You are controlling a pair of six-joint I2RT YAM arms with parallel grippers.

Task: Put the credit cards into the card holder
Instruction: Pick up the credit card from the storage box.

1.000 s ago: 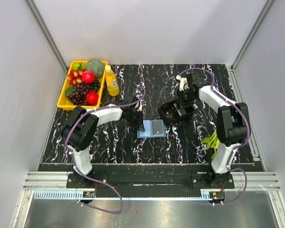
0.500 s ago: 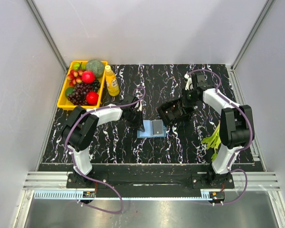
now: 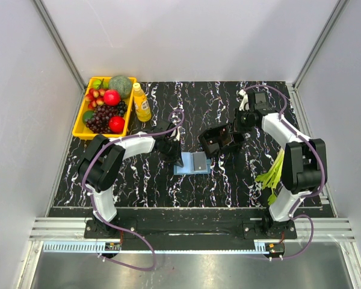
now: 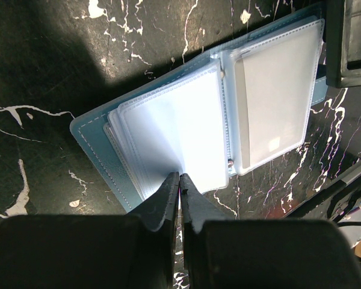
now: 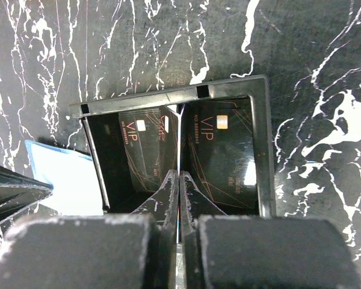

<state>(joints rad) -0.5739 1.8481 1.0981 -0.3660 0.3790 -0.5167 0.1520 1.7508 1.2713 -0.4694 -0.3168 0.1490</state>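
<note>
"Black marbled table (image 3: 192,99), yellow tray (image 3: 78,126) at the far left. What's the left gripper (image 4: 179,178) doing?"

"Its fingers are pressed together at the near edge of the card holder (image 4: 138,120). That lies open in the middle of the table with its clear sleeves up. One grey card (image 4: 271,102) sits in the right-hand sleeve."

"And right of that?"

"The black frame (image 5: 262,150), just beside the holder, with two dark credit cards (image 5: 219,150) lying in it. The right gripper (image 5: 179,177) hangs over them, fingers closed tight. A thin pale line runs up from the tips. It might be a card pinched edge-on or only a divider, I can't tell."

"So how should the pick go?"

"I'd say lift straight up until the frame's rim is cleared, then carry the card left. Feed it short edge first into an empty sleeve while the left arm holds the leaves flat."
</note>
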